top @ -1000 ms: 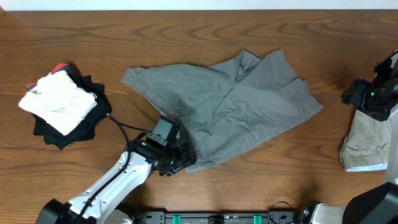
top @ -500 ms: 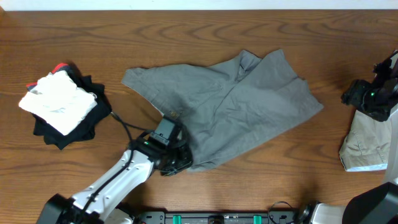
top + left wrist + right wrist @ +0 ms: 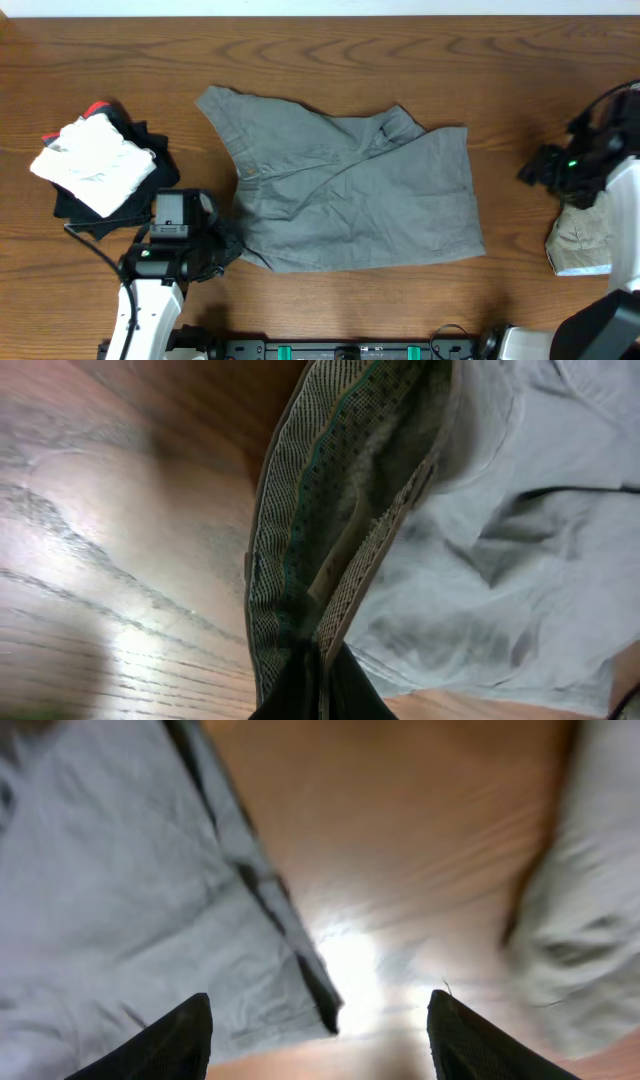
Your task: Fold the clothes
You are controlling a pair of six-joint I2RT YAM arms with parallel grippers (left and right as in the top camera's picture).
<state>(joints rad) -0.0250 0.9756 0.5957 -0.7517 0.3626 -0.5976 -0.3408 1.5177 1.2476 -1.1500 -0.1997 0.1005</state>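
Observation:
The grey shorts (image 3: pixel 360 195) lie spread across the middle of the table, waistband to the left. My left gripper (image 3: pixel 228 248) is shut on the lower left corner of the waistband. In the left wrist view the dotted waistband lining (image 3: pixel 330 530) runs straight down into the closed left gripper (image 3: pixel 320 685). My right gripper (image 3: pixel 532 172) hovers open to the right of the shorts. In the right wrist view the open right gripper (image 3: pixel 325 1040) holds nothing, the shorts' hem edge (image 3: pixel 120 890) lying below to its left. A beige garment (image 3: pixel 580 238) lies folded at the far right, seen also as a beige garment (image 3: pixel 580 940) in the right wrist view.
A pile of white and black clothes (image 3: pixel 95 165) with a red bit showing sits at the left edge. Bare wood table (image 3: pixel 520 60) runs along the back and between the shorts and the beige garment. A black cable (image 3: pixel 95 240) trails by the left arm.
The left gripper closed on the waistband and drew it left and forward, so the shorts now lie flatter and squarer. The right arm moved left toward the shorts.

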